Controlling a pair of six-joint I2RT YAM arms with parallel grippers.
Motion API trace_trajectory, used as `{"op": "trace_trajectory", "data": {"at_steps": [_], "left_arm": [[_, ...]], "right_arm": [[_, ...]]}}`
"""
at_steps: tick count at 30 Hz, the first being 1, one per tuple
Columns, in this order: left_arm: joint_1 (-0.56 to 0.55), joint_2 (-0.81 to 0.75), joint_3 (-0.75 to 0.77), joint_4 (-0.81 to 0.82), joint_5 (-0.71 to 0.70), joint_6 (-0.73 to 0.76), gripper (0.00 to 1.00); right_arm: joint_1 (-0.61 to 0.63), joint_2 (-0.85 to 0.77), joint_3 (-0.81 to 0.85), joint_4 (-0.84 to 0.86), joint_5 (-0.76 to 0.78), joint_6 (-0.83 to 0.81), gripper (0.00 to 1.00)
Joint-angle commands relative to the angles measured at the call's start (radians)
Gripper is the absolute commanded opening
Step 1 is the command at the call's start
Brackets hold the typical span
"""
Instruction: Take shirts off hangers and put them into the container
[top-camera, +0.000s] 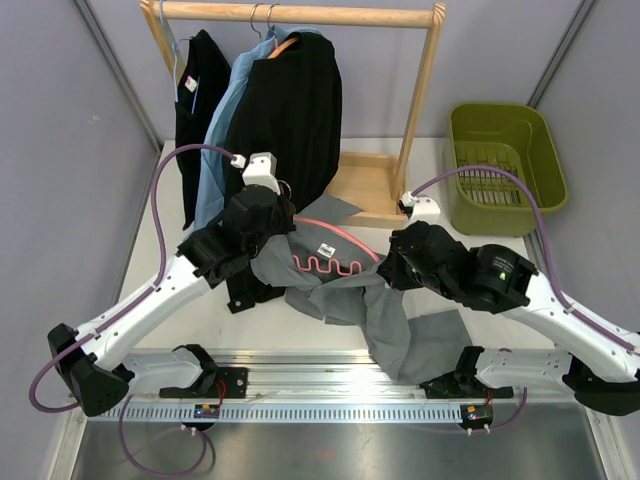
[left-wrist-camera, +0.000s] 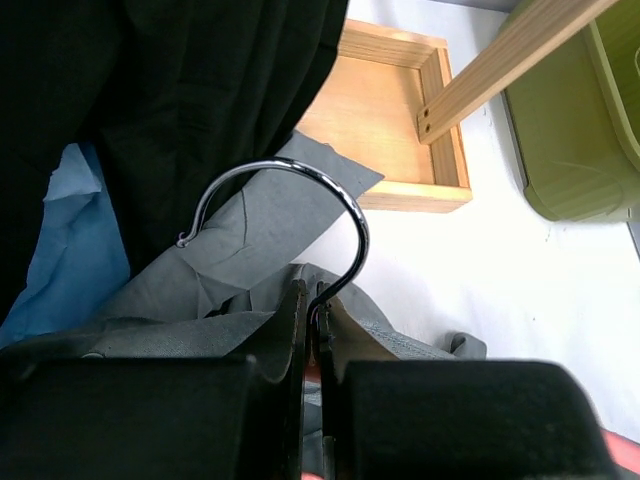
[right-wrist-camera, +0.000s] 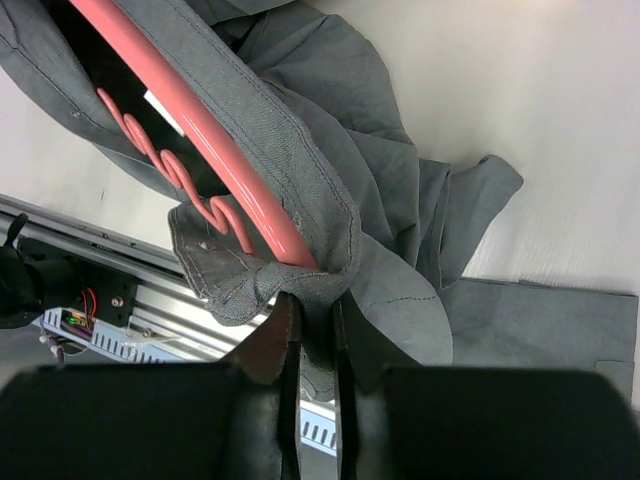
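Observation:
A grey shirt (top-camera: 400, 325) hangs above the table between my arms, still draped over a pink hanger (top-camera: 335, 262). My left gripper (left-wrist-camera: 312, 300) is shut on the foot of the hanger's metal hook (left-wrist-camera: 335, 190), with grey cloth on both sides. My right gripper (right-wrist-camera: 312, 305) is shut on a fold of the grey shirt (right-wrist-camera: 400, 230) just below the pink hanger (right-wrist-camera: 220, 130) arm. In the top view the right gripper (top-camera: 392, 265) sits at the hanger's right end. The olive-green container (top-camera: 545, 165) stands at the far right.
A wooden rack rail (top-camera: 300, 14) at the back carries two black shirts (top-camera: 295, 110) and a light blue shirt (top-camera: 222, 130) on hangers. The rack's wooden tray (top-camera: 365, 185) lies under them. Grey walls close in the left and right sides.

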Motion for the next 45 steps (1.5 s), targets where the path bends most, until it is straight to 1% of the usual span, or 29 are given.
{"op": "trace_trajectory", "data": {"at_steps": [1, 5, 11, 12, 13, 16, 18, 21, 23, 25, 27, 28, 29, 30, 31, 32, 33, 35, 36, 38, 39, 41, 42, 44, 45], "left_arm": [[-0.001, -0.014, 0.095, 0.044, -0.050, 0.005, 0.00], [0.002, 0.004, 0.126, 0.047, -0.079, 0.015, 0.00], [0.048, 0.051, 0.210, 0.038, -0.076, 0.028, 0.00], [0.065, 0.058, 0.221, 0.038, -0.075, 0.034, 0.00], [0.076, 0.064, 0.231, 0.040, -0.073, 0.039, 0.00], [0.117, 0.088, 0.299, 0.037, -0.067, 0.053, 0.00], [0.140, 0.114, 0.360, 0.031, -0.055, 0.059, 0.00], [0.146, 0.139, 0.420, 0.014, -0.022, 0.050, 0.00], [0.146, 0.147, 0.442, 0.009, 0.034, 0.032, 0.00], [0.145, 0.130, 0.425, 0.012, 0.085, -0.013, 0.00], [0.143, 0.102, 0.391, 0.027, 0.195, -0.072, 0.00], [0.143, 0.082, 0.358, 0.076, 0.238, -0.103, 0.00], [0.143, 0.031, 0.283, 0.115, 0.349, -0.140, 0.00], [0.143, 0.007, 0.235, 0.160, 0.408, -0.225, 0.00], [0.143, -0.022, 0.192, 0.269, 0.472, -0.276, 0.00], [0.142, -0.065, 0.114, 0.326, 0.567, -0.324, 0.00], [0.139, -0.088, 0.086, 0.421, 0.596, -0.409, 0.00], [0.127, -0.125, 0.052, 0.483, 0.629, -0.473, 0.00], [0.124, -0.157, 0.044, 0.504, 0.639, -0.528, 0.00], [0.123, -0.186, 0.044, 0.570, 0.660, -0.588, 0.00], [0.123, -0.209, 0.055, 0.586, 0.657, -0.640, 0.00], [0.123, -0.231, 0.073, 0.597, 0.640, -0.685, 0.00], [0.125, -0.241, 0.080, 0.601, 0.630, -0.738, 0.00], [0.125, -0.275, 0.086, 0.652, 0.590, -0.769, 0.00], [0.128, -0.284, 0.095, 0.635, 0.581, -0.795, 0.00]], "right_arm": [[-0.002, -0.051, -0.024, -0.012, 0.032, 0.055, 0.07], [-0.003, -0.095, -0.046, -0.024, 0.017, 0.067, 0.07], [-0.002, -0.161, -0.076, -0.046, -0.001, 0.064, 0.07], [-0.002, -0.172, -0.081, -0.044, -0.003, 0.061, 0.05], [-0.002, -0.183, -0.084, -0.052, -0.002, 0.066, 0.00], [-0.002, -0.220, -0.092, -0.061, -0.015, 0.052, 0.00], [-0.002, -0.235, -0.098, -0.069, -0.023, 0.046, 0.00], [-0.002, -0.247, -0.112, -0.076, -0.023, 0.044, 0.00], [-0.002, -0.253, -0.130, -0.066, -0.025, 0.038, 0.00], [0.000, -0.253, -0.156, -0.047, -0.025, 0.038, 0.00], [0.000, -0.249, -0.184, -0.014, -0.022, 0.033, 0.00], [-0.002, -0.244, -0.214, -0.003, -0.018, 0.026, 0.00], [0.000, -0.229, -0.228, 0.008, -0.020, 0.021, 0.00], [-0.002, -0.218, -0.241, 0.032, -0.024, 0.018, 0.00], [0.000, -0.207, -0.262, 0.045, -0.028, 0.014, 0.00], [0.000, -0.186, -0.271, 0.057, -0.035, 0.010, 0.00], [-0.002, -0.177, -0.283, 0.081, -0.040, 0.006, 0.00], [0.000, -0.154, -0.296, 0.109, -0.044, 0.003, 0.00], [0.000, -0.149, -0.305, 0.138, -0.046, 0.003, 0.00], [-0.002, -0.134, -0.331, 0.167, -0.046, 0.004, 0.00], [-0.002, -0.128, -0.340, 0.193, -0.048, 0.004, 0.00], [-0.002, -0.099, -0.366, 0.216, -0.055, 0.006, 0.00], [0.000, -0.086, -0.376, 0.238, -0.057, 0.007, 0.00], [-0.002, -0.051, -0.406, 0.264, -0.070, 0.012, 0.00], [0.000, -0.037, -0.414, 0.285, -0.074, 0.015, 0.00]]}}
